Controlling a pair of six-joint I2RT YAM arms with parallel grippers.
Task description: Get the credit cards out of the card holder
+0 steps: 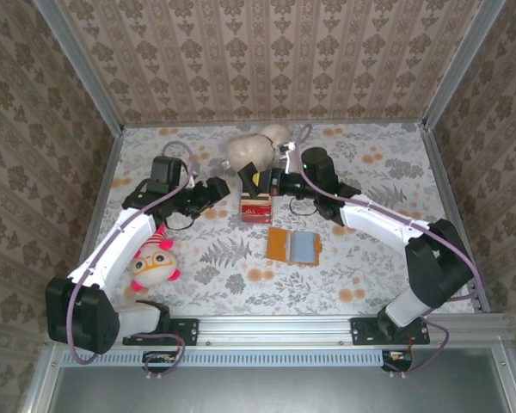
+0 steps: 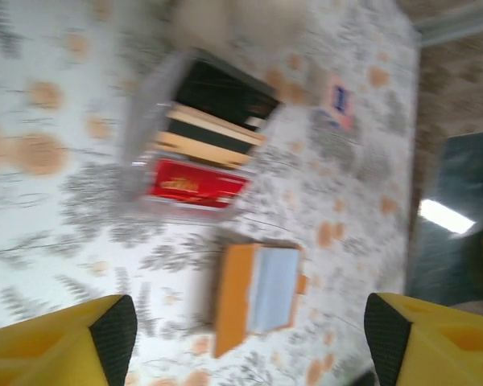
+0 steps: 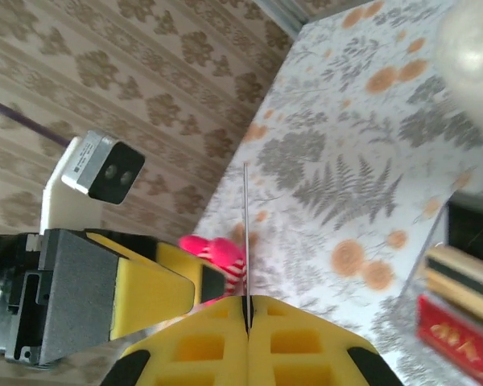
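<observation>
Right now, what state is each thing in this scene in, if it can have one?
left pincer: open wide, holding nothing.
right pincer: shut on a thin card, seen edge-on.
card holder: unfolded, lying flat, pockets facing up.
credit cards: stacked, out of the holder, red one showing.

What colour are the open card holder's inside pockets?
Pale grey-blue, on the card holder; clearest in the left wrist view.
</observation>
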